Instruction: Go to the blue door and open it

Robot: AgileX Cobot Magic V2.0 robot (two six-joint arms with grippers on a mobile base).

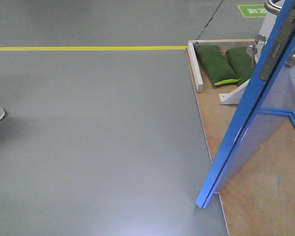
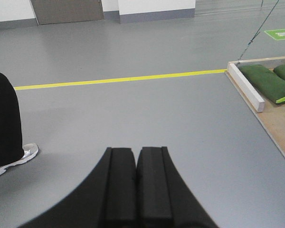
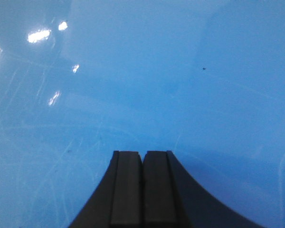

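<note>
Door: blue door (image 1: 236, 130) stands at the right of the front view, seen almost edge-on. It slants from the top right corner down to its lower corner, which sits at the brink of the plywood base (image 1: 265, 206) where that meets the grey floor (image 1: 98, 147).
Door fittings: silver lever handle (image 1: 274, 7) is cut by the top of the frame. A dark latch plate (image 1: 270, 58) is set into the door's narrow edge. Another silver fitting shows by the glossy face at the right border, too cropped to name.
Right gripper: right gripper (image 3: 142, 154) has its black pads pressed flat together with nothing between them. The glossy blue panel fills the whole right wrist view, with light glints at upper left. Whether the tips touch the panel cannot be told.
Left gripper: left gripper (image 2: 136, 152) is likewise closed pad against pad and empty, pointing out over the bare grey floor.
Behind the door: two green sandbags (image 1: 215, 64) lie side by side on the plywood, with a white wooden bar (image 1: 194, 66) just to their left.
Floor markings: yellow line (image 1: 88, 48) runs across the floor up to the base's corner. A green floor sign (image 1: 253, 10) lies beyond it.
Bystander: black trouser leg (image 2: 4, 123) and a pale shoe (image 2: 20, 156) stand at the left edge of the left wrist view, well apart from the door.
</note>
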